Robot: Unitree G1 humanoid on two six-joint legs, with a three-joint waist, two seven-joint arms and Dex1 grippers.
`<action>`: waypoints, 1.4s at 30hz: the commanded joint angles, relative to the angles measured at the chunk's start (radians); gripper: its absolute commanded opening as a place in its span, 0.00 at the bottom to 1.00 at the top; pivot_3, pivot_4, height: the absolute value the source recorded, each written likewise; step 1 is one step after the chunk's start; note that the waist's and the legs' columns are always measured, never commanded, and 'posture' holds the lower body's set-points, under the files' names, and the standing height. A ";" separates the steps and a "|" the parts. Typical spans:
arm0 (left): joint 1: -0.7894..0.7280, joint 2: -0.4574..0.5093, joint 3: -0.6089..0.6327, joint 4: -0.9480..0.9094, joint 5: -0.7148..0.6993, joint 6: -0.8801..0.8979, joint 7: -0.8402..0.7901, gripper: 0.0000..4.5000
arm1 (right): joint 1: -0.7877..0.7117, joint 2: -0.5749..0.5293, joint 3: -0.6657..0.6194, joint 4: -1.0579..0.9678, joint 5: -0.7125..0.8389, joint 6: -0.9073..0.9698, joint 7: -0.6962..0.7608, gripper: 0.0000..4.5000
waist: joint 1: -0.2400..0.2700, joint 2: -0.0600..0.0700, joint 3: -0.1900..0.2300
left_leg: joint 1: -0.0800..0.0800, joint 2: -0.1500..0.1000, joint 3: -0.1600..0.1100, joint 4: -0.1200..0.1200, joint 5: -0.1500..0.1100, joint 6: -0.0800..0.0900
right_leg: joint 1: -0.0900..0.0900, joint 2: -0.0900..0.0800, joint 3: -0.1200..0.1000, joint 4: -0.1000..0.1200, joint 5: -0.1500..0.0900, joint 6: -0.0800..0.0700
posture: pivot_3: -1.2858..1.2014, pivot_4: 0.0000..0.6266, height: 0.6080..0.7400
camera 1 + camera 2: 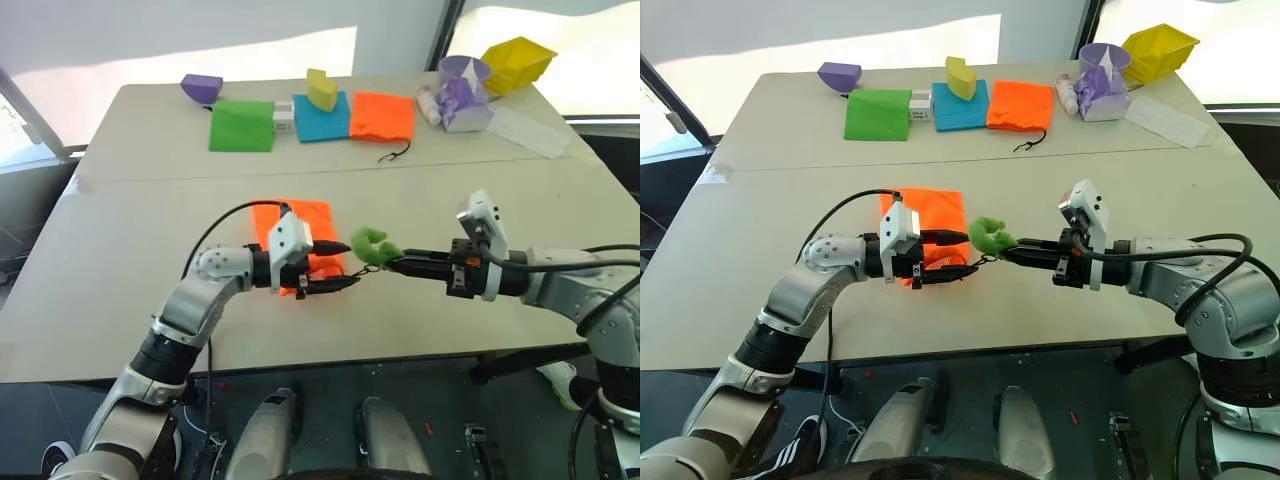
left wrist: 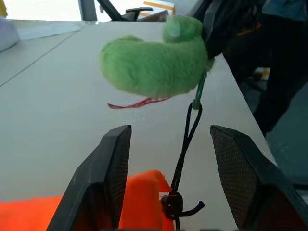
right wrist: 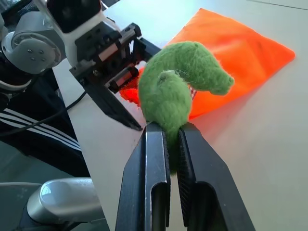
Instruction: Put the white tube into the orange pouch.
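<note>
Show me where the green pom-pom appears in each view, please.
Left eye view: pom-pom near the centre, between both pincers.
Right eye view: pom-pom near the centre, right of the orange pouch.
Left wrist view: large, past the open fingers.
Right wrist view: pinched in the right pincer.
Shared landmark: the orange pouch.

Green pom-pom (image 2: 154,62) and dark cord (image 2: 185,144) block the left jaws' gap
</note>
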 commanded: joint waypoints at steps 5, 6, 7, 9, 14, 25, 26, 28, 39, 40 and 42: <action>-0.077 -0.046 -0.034 0.096 0.069 -0.055 -0.027 0.62 | -0.040 0.012 -0.012 0.000 0.007 -0.025 -0.015 0.00 | 0.001 0.000 0.000 | 0.000 0.000 0.000 0.000 0.000 0.000 | 0.000 0.000 0.000 0.000 0.000 0.001 | 0.52 0.24 1.00; -0.085 -0.062 -0.037 0.115 0.083 -0.063 -0.011 0.62 | -0.041 0.014 -0.013 0.000 0.009 -0.025 -0.017 0.00 | 0.001 0.000 0.000 | 0.000 0.000 0.000 0.000 0.000 0.001 | 0.000 0.000 0.000 0.000 0.000 0.001 | 0.52 0.24 1.00; -0.091 -0.073 -0.037 0.128 0.092 -0.069 -0.002 0.62 | -0.041 0.014 -0.014 -0.001 0.010 -0.024 -0.018 0.00 | 0.003 0.000 0.000 | 0.000 0.000 0.000 0.001 0.000 0.001 | 0.001 0.000 0.000 0.000 0.000 0.001 | 0.52 0.24 1.00; -0.090 -0.095 -0.040 0.144 0.104 -0.073 0.008 0.62 | -0.037 0.015 -0.017 -0.003 0.009 -0.026 -0.020 0.00 | 0.004 0.000 0.000 | 0.000 0.000 0.000 0.001 0.001 0.001 | 0.001 0.000 0.000 0.000 0.001 0.001 | 0.52 0.24 1.00; -0.092 -0.128 -0.035 0.149 0.097 -0.047 0.012 0.62 | -0.031 0.016 -0.014 -0.007 0.005 -0.031 -0.026 0.00 | 0.003 0.000 0.000 | 0.000 0.000 0.000 0.001 0.001 0.001 | 0.000 0.000 0.000 0.000 0.001 0.002 | 0.52 0.24 1.00; -0.087 -0.120 -0.045 0.141 0.120 -0.025 0.005 0.01 | -0.065 0.032 -0.047 0.039 0.007 -0.052 -0.054 0.00 | 0.002 0.000 0.000 | 0.000 0.000 0.000 0.002 0.001 0.002 | 0.001 0.000 0.000 0.000 0.002 0.004 | 0.52 0.24 1.00; -0.087 -0.120 -0.045 0.141 0.123 -0.025 0.004 0.01 | -0.072 0.040 -0.053 0.049 0.012 -0.051 -0.063 0.00 | 0.002 0.000 0.000 | 0.000 0.000 0.000 0.002 0.001 0.002 | 0.001 0.000 0.000 0.000 0.002 0.004 | 0.52 0.24 1.00; -0.093 -0.112 -0.046 0.141 0.133 -0.023 0.001 0.01 | -0.084 0.053 -0.063 0.071 0.009 -0.057 -0.083 0.00 | 0.002 0.000 0.000 | 0.000 0.000 0.000 0.002 0.001 0.002 | 0.001 0.000 0.000 0.000 0.002 0.004 | 0.52 0.24 1.00; -0.091 -0.019 -0.080 0.151 0.213 -0.067 -0.024 0.01 | -0.120 0.090 -0.094 0.169 -0.063 -0.114 -0.173 0.00 | 0.003 0.000 0.000 | 0.000 0.000 0.000 0.002 0.001 0.002 | 0.001 0.001 0.000 0.000 0.002 0.004 | 0.52 0.24 1.00; -0.088 -0.017 -0.081 0.148 0.213 -0.068 -0.026 0.01 | -0.120 0.089 -0.099 0.172 -0.060 -0.113 -0.171 0.00 | 0.003 0.000 0.000 | 0.000 0.000 0.000 0.002 0.001 0.002 | 0.001 0.000 0.000 0.000 0.002 0.004 | 0.52 0.24 1.00; -0.084 -0.020 -0.073 0.138 0.201 -0.069 -0.024 0.01 | -0.118 0.083 -0.099 0.173 -0.065 -0.117 -0.165 0.00 | 0.002 0.000 0.000 | 0.000 0.000 0.000 0.002 0.001 0.002 | 0.001 0.000 0.000 0.000 0.002 0.004 | 0.52 0.24 1.00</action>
